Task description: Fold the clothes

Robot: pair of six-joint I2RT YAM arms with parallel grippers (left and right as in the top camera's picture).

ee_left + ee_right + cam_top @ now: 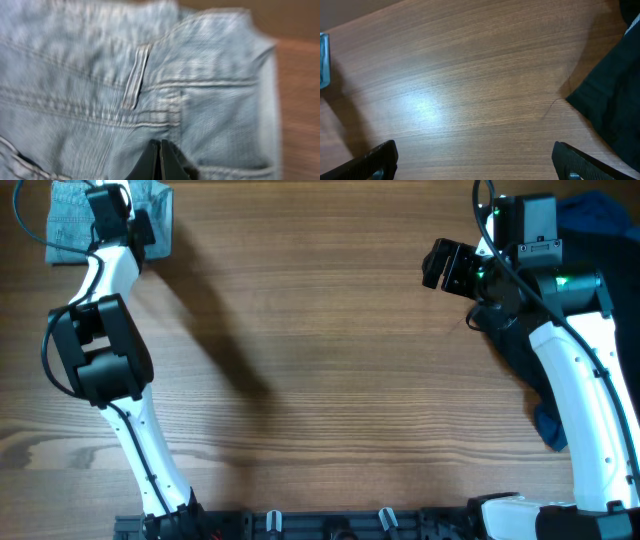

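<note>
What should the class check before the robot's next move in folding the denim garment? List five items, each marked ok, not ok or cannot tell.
1. Left tool shut, just above the denim garment: ok.
2. Fabric pinched between its fingers: cannot tell; the tips meet, but the view is blurred.
3. Right tool open, over bare table: ok.
4. Denim garment lying mid-table, within reach of both tools: not ok; it sits at the far left corner.
5. Dark garment apart from the denim garment: ok; it lies at the right edge.
</note>
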